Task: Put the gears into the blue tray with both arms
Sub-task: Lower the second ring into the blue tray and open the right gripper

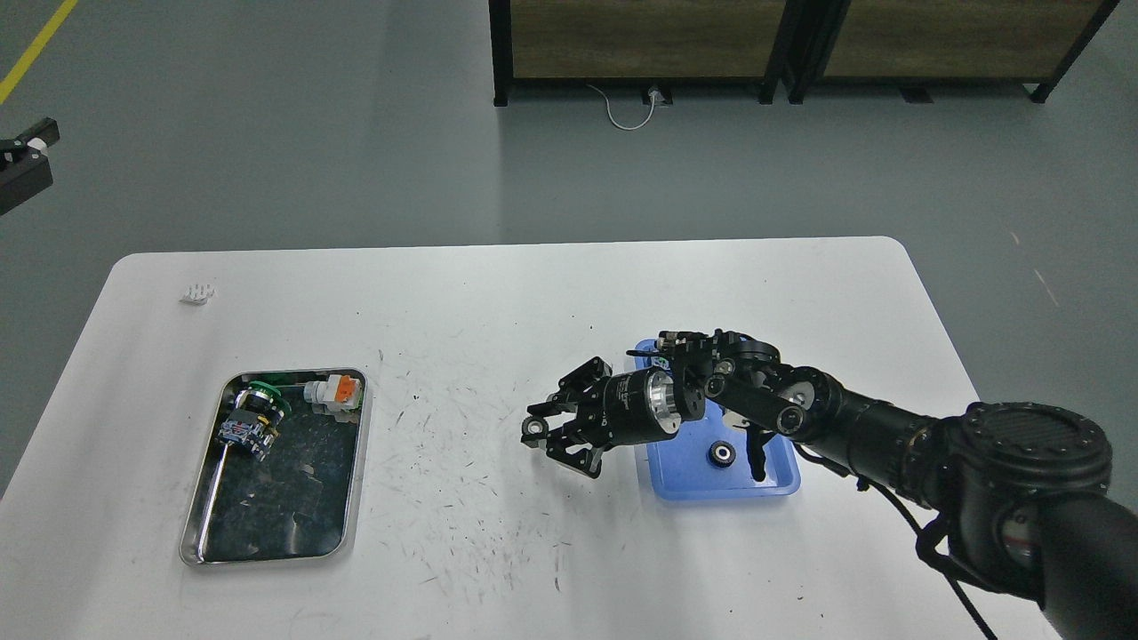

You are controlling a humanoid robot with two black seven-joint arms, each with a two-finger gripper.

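Note:
My right arm reaches in from the right, and its gripper (pixel 547 433) hovers just left of the blue tray (pixel 683 476), above the white table. The fingers are shut on one small black gear (pixel 533 429) with a pale centre, held at the fingertips off the tabletop. A second gear (pixel 721 454) lies flat on the floor of the blue tray, near its front. The arm's wrist covers the far half of that tray. My left gripper is partly in view at the left edge.
A shiny steel tray (pixel 267 524) at the left holds a green-capped switch (pixel 253 413) and an orange and white part (pixel 333 393). A small white piece (pixel 197 294) lies at the table's far left. My black left gripper juts in at the left edge.

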